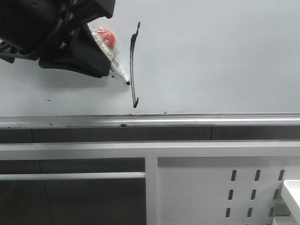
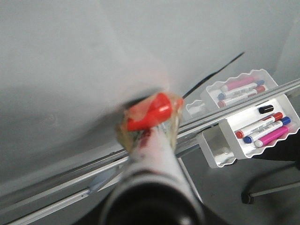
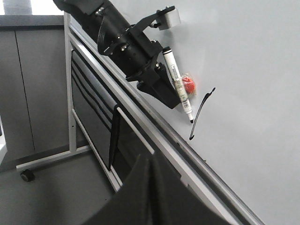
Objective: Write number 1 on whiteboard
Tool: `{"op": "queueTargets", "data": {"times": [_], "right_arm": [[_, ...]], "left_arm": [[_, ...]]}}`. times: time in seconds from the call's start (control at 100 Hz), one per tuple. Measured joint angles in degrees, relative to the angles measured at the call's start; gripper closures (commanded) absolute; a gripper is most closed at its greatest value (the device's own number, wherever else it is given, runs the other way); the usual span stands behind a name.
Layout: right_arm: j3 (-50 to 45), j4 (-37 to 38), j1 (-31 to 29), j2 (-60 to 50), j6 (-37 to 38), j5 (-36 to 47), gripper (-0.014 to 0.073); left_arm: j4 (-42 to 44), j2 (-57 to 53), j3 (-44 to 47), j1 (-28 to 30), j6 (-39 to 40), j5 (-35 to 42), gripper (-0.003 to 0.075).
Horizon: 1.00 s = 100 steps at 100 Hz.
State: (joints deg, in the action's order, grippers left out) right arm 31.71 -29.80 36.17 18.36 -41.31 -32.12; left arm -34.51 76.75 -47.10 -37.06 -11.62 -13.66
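Note:
The whiteboard [image 1: 215, 56] fills the upper front view. The number 1 [image 1: 133, 65] is a thin dark stroke with a small flag at the top and a hook at the bottom. It also shows in the right wrist view [image 3: 201, 108] and the left wrist view [image 2: 215, 72]. My left gripper [image 1: 104, 58] is shut on a white marker [image 1: 117, 70] with a red lump taped to it [image 1: 105, 36]. The marker's black tip [image 1: 127, 83] sits just left of the stroke's lower half; I cannot tell whether it touches the board. My right gripper [image 3: 151, 161] is shut and empty, away from the board.
A silver rail [image 1: 187, 119] edges the board below. Under it is a white metal panel with slotted holes [image 1: 197, 187]. A white tray [image 2: 213, 152] holding several markers hangs by the rail. The board stand has a caster wheel [image 3: 26, 175].

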Motion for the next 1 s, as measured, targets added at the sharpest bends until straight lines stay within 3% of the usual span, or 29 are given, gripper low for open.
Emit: {"op": "queueTargets", "data": {"times": [0.29,0.57,0.77,1.0], "right_arm": [[0.0,0.0,0.0,0.0,0.0,0.0,0.0643],[0.0,0.0,0.0,0.0,0.0,0.0,0.0643],[0.0,0.0,0.0,0.0,0.0,0.0,0.0643],[0.0,0.0,0.0,0.0,0.0,0.0,0.0643]], "left_arm": [[0.1,0.0,0.0,0.1,0.0,1.1,0.0405],[0.1,0.0,-0.2,0.3,0.0,2.4,0.0326],[0.1,0.0,-0.2,0.3,0.0,2.3,0.0321],[0.0,0.0,-0.2,0.3,0.0,1.2,0.0173]]}}
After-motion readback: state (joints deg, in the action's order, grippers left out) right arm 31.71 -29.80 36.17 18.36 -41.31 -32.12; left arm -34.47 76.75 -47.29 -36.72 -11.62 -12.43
